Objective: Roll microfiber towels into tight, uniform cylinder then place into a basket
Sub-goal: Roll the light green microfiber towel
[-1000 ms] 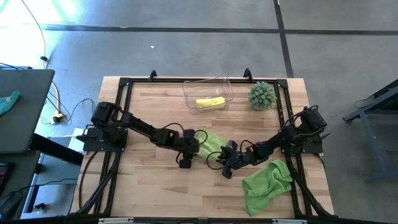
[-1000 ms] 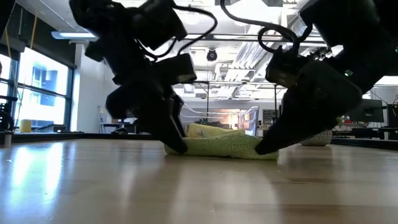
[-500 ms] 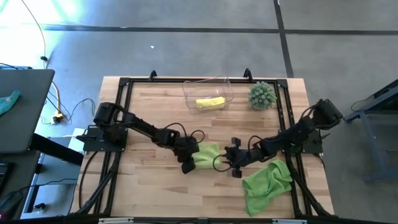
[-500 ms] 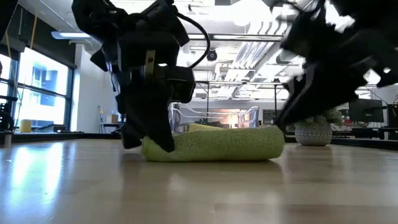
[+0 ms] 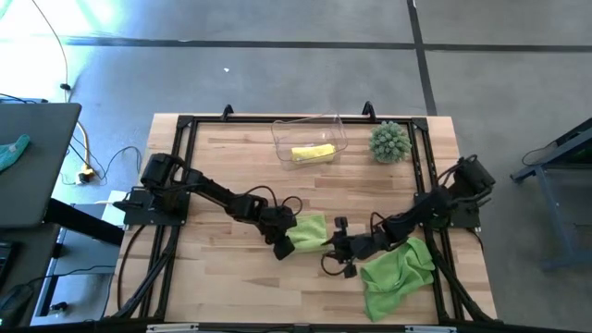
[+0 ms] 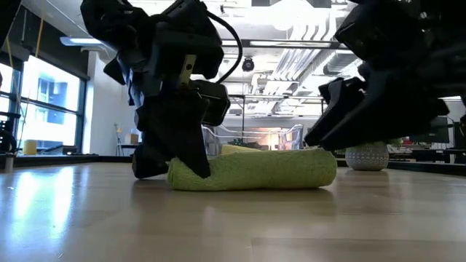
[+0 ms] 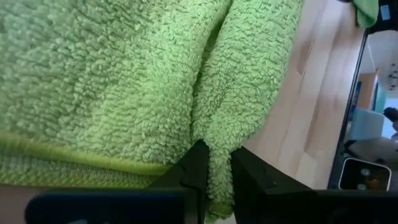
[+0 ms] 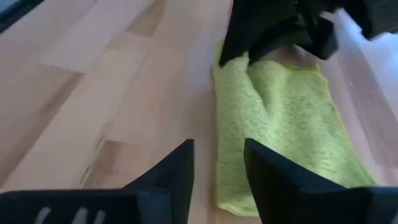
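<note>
- Towels: loose green towel (image 5: 398, 276) crumpled at the table's (image 5: 222, 277) near right; rolled green towel (image 5: 310, 232) mid-table; yellow towel (image 5: 313, 153) inside the basket (image 5: 309, 136) at the far edge.
- Left gripper (image 5: 282, 242) pinches a fold at the roll's left end, fingers (image 7: 198, 163) narrow.
- Right gripper (image 5: 340, 248) just beside the roll's right end, fingers (image 8: 180, 165) apart, holding nothing.

Spiky green plant (image 5: 389, 141), wooden table (image 5: 222, 277)

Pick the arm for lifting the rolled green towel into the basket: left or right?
Left. Its tool is already shut on the rolled green towel, pinching one end. The right tool hangs open, off the towel. The basket sits at the table's far edge.
</note>
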